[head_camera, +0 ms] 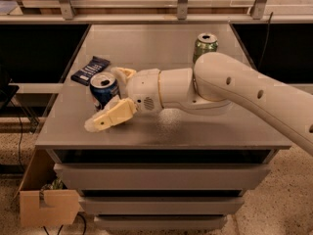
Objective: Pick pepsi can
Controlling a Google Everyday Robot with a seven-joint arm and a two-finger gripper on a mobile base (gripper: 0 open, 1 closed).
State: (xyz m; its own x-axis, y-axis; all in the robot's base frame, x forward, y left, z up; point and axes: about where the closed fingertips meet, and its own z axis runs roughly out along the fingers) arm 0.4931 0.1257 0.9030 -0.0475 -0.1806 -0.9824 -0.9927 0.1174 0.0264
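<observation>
The pepsi can (102, 88) is blue with a silver top and stands upright on the left part of the grey table (195, 131). My gripper (108, 98) reaches in from the right on a white arm. Its cream fingers are spread to either side of the can: the near finger (110, 116) lies in front of the can's lower part, the far finger (123, 73) sits just behind its right side. The fingers are open around the can and do not squeeze it.
A green can (205, 46) stands at the back right of the table, behind my arm. A flat dark-blue packet (90, 70) lies at the back left. A cardboard box (46, 204) sits on the floor at the lower left.
</observation>
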